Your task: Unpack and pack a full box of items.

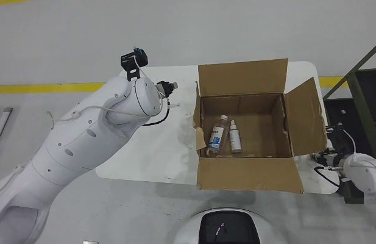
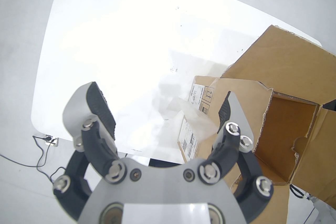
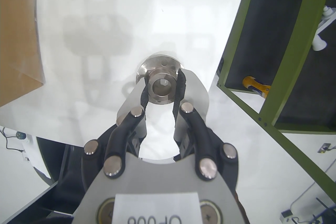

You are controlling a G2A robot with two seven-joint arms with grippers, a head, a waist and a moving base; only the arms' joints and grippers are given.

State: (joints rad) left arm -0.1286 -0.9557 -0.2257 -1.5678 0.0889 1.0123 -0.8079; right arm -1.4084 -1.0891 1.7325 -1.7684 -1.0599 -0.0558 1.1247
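Note:
An open cardboard box [image 1: 248,174] stands on the right half of the white table [image 1: 151,152]. On its floor lie a clear bottle with a blue label [image 1: 217,135] and a slimmer white bottle [image 1: 234,136], side by side. My left gripper [image 1: 168,89] hangs open over the table just left of the box [image 2: 288,114], with nothing between its fingers [image 2: 101,107]. Off the box's right flap [image 3: 15,25], my right gripper [image 3: 162,83] is shut on a round steel flanged part [image 3: 155,66], held over the table's right end.
A green metal shelf frame [image 1: 364,79] stands just beyond the table's right edge; on its dark shelf lie a yellow item [image 3: 253,83] and a white one [image 3: 321,33]. Bare tabletop [image 2: 131,38] stretches left of the box. Cables trail on the floor [image 2: 39,154].

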